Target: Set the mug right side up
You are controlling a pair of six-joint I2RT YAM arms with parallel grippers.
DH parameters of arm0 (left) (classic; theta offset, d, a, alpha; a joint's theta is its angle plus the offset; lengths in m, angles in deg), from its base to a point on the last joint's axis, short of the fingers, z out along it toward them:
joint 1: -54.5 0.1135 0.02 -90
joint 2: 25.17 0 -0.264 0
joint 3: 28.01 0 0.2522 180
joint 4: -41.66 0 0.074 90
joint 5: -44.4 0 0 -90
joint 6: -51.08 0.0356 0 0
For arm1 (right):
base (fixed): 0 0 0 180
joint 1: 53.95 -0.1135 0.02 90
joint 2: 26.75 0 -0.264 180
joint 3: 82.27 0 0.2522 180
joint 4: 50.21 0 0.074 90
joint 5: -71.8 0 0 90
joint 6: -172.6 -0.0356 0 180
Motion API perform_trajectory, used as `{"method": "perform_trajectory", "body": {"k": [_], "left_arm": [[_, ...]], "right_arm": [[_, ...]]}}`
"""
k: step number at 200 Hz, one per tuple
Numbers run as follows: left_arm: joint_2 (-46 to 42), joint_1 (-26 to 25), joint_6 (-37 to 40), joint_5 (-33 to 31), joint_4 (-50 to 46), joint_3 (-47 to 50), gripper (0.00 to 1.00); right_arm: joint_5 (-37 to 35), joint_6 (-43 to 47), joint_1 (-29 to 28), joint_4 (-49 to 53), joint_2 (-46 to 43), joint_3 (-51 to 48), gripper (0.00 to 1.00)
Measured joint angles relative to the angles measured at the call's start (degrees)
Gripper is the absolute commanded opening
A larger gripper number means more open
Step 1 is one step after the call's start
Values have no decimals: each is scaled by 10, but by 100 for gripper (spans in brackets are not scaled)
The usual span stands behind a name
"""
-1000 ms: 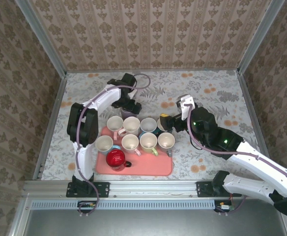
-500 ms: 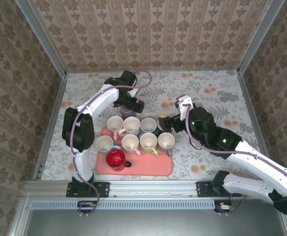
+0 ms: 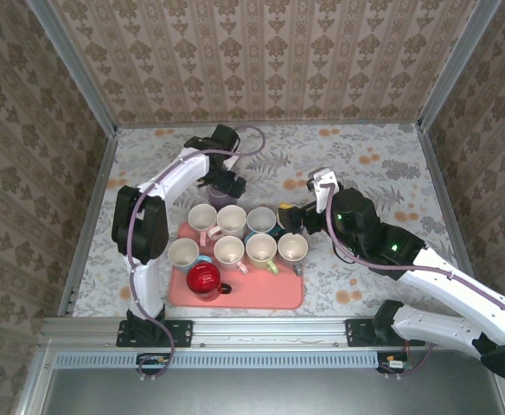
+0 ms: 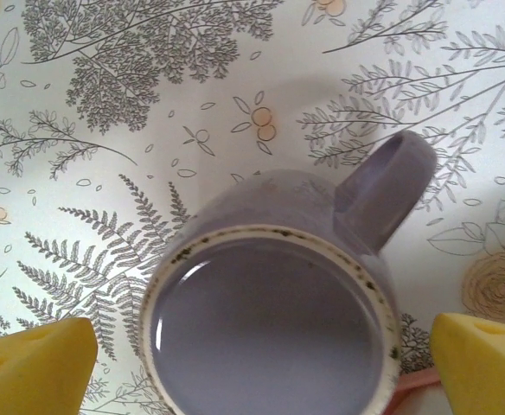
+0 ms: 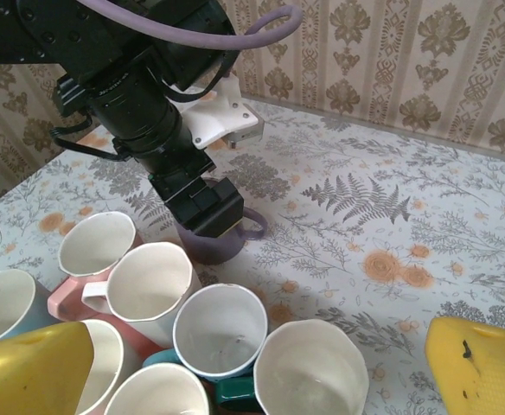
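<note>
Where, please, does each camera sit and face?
Top external: above, behind the bases, looking down at the tray; both arms show.
Left wrist: straight down onto the purple mug; fingers of the left end effector flank it.
Right wrist: across the cups toward that mug; fingers of the right end effector below.
Shared: purple mug.

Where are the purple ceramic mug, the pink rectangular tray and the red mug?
purple ceramic mug [image 4: 270, 333], left wrist view, on its upturned base.
pink rectangular tray [image 3: 265, 296], top external view, on bare near edge.
red mug [image 3: 203, 277], top external view, on its body.
</note>
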Motion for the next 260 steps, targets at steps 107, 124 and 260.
{"method": "perform_trajectory", "body": {"k": [107, 124, 260], "left_arm": [[39, 43, 15, 68, 13, -2, 79], [40, 46, 19, 71, 14, -5, 68], [-122, 54, 40, 85, 120, 124, 28]], "right_arm": [[21, 0, 0, 1, 20, 0, 97], [24, 0, 0, 1, 21, 0, 95], [42, -11, 0, 26, 26, 12, 93]]}}
